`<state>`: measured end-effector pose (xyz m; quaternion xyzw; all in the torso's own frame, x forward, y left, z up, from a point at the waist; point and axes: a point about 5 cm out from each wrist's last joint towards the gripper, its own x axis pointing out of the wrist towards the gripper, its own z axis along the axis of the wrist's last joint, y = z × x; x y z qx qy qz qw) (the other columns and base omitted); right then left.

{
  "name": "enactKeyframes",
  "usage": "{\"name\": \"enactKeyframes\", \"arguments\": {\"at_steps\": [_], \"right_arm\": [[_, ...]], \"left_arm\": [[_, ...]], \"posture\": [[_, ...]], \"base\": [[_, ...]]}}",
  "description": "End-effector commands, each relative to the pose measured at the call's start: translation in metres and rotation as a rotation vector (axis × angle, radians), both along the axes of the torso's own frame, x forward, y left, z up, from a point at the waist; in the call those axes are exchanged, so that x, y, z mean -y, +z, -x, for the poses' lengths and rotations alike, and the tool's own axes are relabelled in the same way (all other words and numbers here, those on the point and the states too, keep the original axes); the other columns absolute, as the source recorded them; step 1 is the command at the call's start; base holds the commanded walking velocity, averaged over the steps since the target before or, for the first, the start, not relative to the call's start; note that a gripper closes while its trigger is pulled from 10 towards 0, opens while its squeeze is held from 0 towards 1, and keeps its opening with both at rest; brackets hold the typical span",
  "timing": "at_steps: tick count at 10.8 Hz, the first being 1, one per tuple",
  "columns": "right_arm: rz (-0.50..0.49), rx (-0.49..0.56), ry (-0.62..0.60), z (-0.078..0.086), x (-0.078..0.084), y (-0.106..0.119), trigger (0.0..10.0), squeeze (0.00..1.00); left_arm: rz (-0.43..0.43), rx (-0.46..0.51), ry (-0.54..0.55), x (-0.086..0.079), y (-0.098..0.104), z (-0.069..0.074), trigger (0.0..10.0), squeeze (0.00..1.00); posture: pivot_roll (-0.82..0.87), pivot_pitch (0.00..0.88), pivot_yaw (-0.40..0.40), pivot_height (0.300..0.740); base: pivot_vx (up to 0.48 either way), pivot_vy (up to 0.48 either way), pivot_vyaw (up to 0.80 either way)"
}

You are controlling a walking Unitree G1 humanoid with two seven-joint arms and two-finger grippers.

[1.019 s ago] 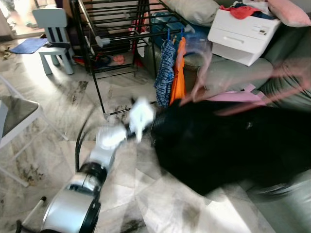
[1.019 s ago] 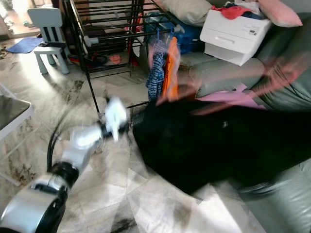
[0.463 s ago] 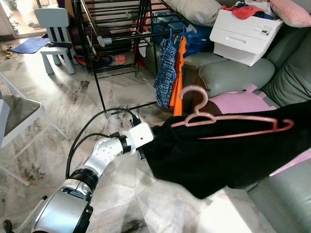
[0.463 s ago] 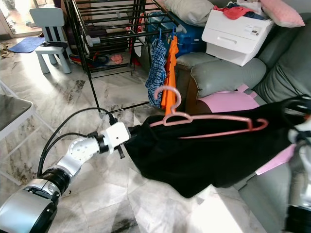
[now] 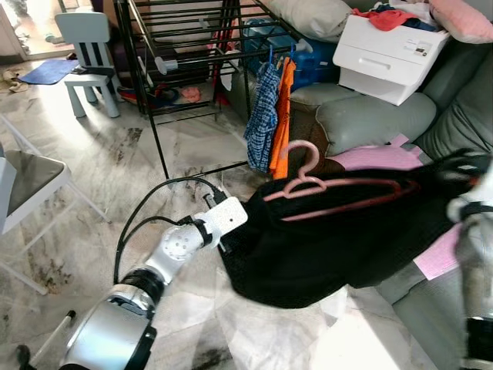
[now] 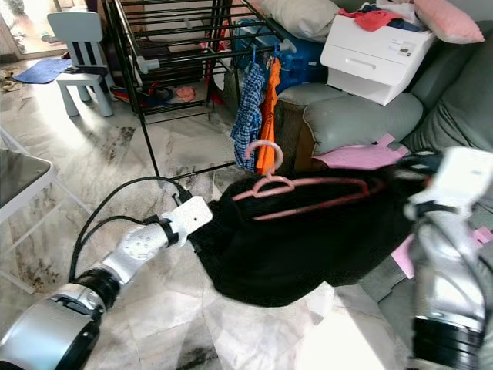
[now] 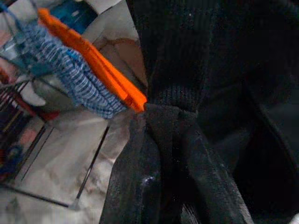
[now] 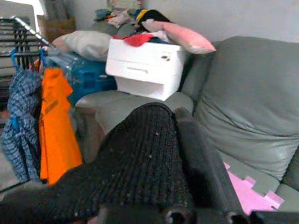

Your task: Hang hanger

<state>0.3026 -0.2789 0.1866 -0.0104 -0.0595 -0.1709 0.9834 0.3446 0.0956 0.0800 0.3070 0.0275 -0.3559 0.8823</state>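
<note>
A black garment (image 5: 339, 239) hangs stretched between my two grippers above the floor. A pink hanger (image 5: 331, 189) sits at its top edge, its hook (image 5: 302, 158) sticking up and its bar partly sunk into the cloth. My left gripper (image 5: 226, 231) is at the garment's left end; in the left wrist view its fingers (image 7: 135, 186) are shut on a bunched fold. My right gripper (image 6: 420, 166) holds the right end, and in the right wrist view the knit cloth (image 8: 140, 158) lies pinched against one black finger (image 8: 201, 154).
A black drying rack (image 5: 192, 54) stands behind, with a blue plaid piece (image 5: 263, 116) and an orange piece (image 5: 283, 116) hanging from it. A grey sofa (image 5: 370, 116) with a white box (image 5: 389, 58) and pink mat (image 5: 377, 158) lies to the right. Chairs (image 5: 88, 46) stand left.
My right arm has swung in from the right toward the left gripper. The garment now sags and bunches between them, and the hanger has shifted slightly left and lower.
</note>
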Motion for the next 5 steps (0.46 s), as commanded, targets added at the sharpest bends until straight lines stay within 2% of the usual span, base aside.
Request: {"name": "enactKeyframes", "arguments": {"at_steps": [1,3,4,5], "right_arm": [[0.016,0.028,-0.013,-0.003,0.0,0.007,0.0,0.0],[0.067,-0.039,0.035,-0.012,-0.013,-0.008,0.0,0.0],[0.151,-0.104,0.1,-0.016,-0.028,-0.024,0.0,0.0],[0.192,-0.144,0.17,-0.019,-0.042,-0.037,0.0,0.0]], "left_arm": [[0.002,0.01,0.025,0.0,0.004,-0.004,0.0,0.0],[0.156,-0.098,0.129,0.012,-0.002,-0.003,0.0,0.0],[0.257,-0.175,0.144,0.027,-0.005,0.0,1.8,0.0],[0.342,-0.226,0.069,0.046,-0.006,0.008,2.7,0.0]], "posture": [[0.0,0.0,-0.044,0.74],[0.0,0.0,-0.041,0.74],[0.01,0.0,-0.042,0.74],[0.01,0.0,-0.044,0.74]], "base": [[0.0,0.0,0.0],[0.0,0.0,0.0],[0.0,0.0,0.0],[0.0,0.0,0.0]]}}
